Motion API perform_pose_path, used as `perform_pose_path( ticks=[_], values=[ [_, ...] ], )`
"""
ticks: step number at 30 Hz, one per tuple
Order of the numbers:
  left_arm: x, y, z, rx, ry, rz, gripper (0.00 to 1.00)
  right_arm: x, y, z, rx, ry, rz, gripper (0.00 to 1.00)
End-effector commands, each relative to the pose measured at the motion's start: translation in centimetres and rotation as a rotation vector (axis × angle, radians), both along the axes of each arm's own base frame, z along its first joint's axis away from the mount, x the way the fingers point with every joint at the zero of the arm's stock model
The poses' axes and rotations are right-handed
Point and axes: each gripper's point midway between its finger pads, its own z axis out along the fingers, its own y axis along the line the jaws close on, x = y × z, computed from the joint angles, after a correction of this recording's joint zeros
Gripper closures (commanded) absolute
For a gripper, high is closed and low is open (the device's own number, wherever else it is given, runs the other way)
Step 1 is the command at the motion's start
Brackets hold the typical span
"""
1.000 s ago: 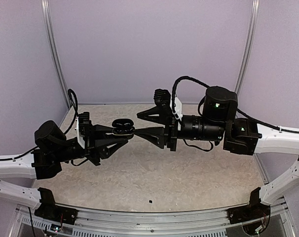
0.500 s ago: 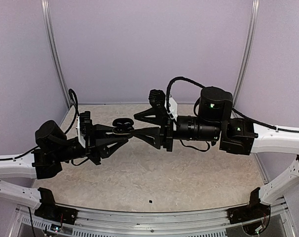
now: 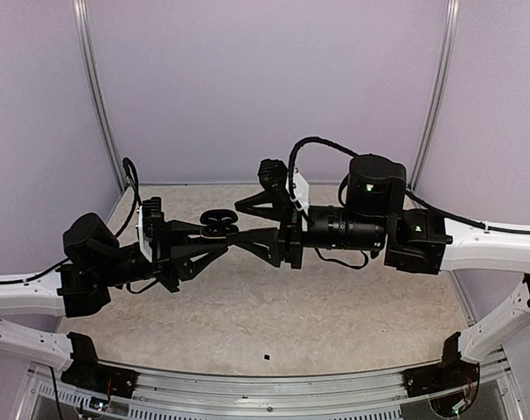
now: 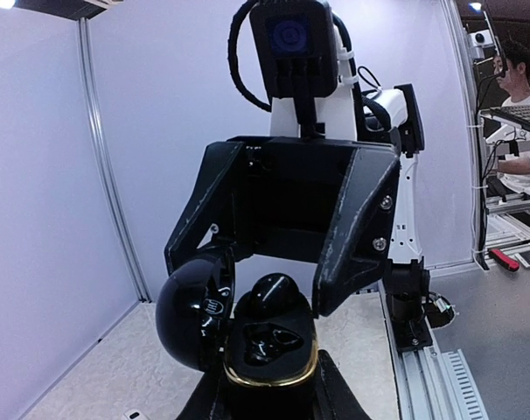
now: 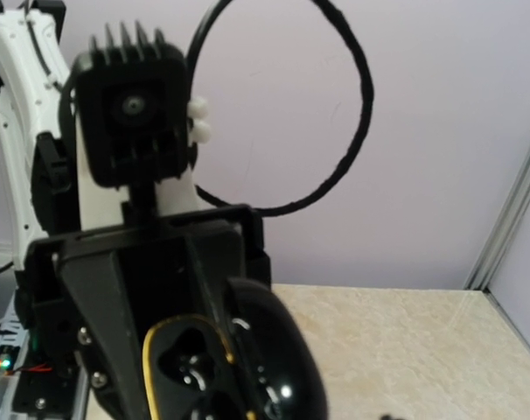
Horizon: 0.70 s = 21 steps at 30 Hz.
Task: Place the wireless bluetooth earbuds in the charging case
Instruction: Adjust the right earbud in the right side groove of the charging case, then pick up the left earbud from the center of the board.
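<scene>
Lowest in my left wrist view, my left hand (image 4: pixel 269 398) is clamped on the base of the charging case (image 4: pixel 269 359), holding it in the air above the worktop (image 3: pixel 335 324). The base is glossy black plastic with a thin gold rim around a moulded well. Its domed lid (image 4: pixel 191 311) hangs open to the left, round and mirror-bright.

Just above the well sits a black earbud (image 4: pixel 274 293), a small smooth teardrop touching the rim or nearly so. I cannot tell whether it is fully seated, or whether a second bud is already in the case.

Behind it, my right hand (image 4: pixel 252 280) faces me with its matte black wedge fingers apart, one on each side of the bud and neither pressing on it.

In the overhead view, this hand has slid to the left over the last second, closing up on the case. I judge that I have carried the bud to the well and am letting it go, so it may still need a push.

The worktop below is pale and mottled, and plain lilac walls stand behind it.
</scene>
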Motion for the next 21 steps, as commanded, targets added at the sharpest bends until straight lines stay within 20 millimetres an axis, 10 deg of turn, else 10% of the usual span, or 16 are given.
perform_pose_path(
  ticks=[1, 10, 13, 21],
  values=[
    [-0.4, -0.2, 1.0, -0.017, -0.005, -0.024, 0.97, -0.7, 0.4, -0.1, -0.009, -0.011, 0.051, 0.41],
    [0.6, 0.7, 1.0, -0.038, 0.038, 0.019, 0.97, -0.9, -1.8, 2.0, 0.099, -0.042, 0.017, 0.26],
    [1.4, 1.0, 0.9, -0.048, 0.078, 0.051, 0.97, -0.9, -2.5, 2.5, 0.101, -0.036, 0.017, 0.04],
    [5.0, 2.6, 0.7, -0.101, 0.214, 0.183, 0.98, 6.9, -5.4, 2.0, 0.094, 0.149, -0.173, 0.00]
  ],
)
